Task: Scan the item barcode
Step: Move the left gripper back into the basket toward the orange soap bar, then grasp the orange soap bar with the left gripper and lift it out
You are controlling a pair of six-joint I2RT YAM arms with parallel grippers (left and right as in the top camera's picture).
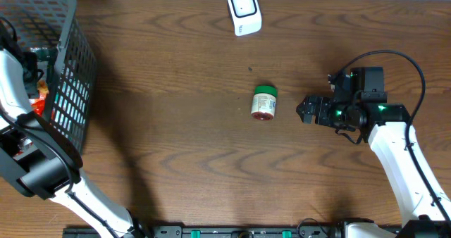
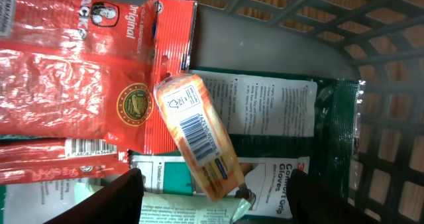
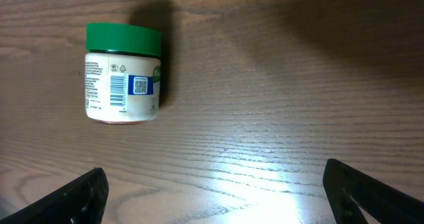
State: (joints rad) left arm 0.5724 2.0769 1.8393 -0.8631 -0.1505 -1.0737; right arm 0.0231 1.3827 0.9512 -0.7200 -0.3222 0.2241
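A small white jar with a green lid [image 1: 264, 102] lies on its side mid-table, its barcode label showing in the right wrist view [image 3: 122, 75]. My right gripper [image 1: 306, 111] hovers just right of it, open and empty [image 3: 215, 191]. The white scanner [image 1: 244, 10] stands at the table's far edge. My left arm reaches into the grey basket [image 1: 70, 62]. There my left gripper [image 2: 215, 197] is open, its fingers on either side of the lower end of an orange packet with a barcode [image 2: 199, 134], with gaps on both sides.
Inside the basket lie a red jerky bag [image 2: 73, 71] and a dark green pack of gloves [image 2: 285, 111] under the orange packet. The basket's lattice wall [image 2: 391, 85] rises close on the right. The brown wooden table [image 1: 176, 146] spreads between basket and jar.
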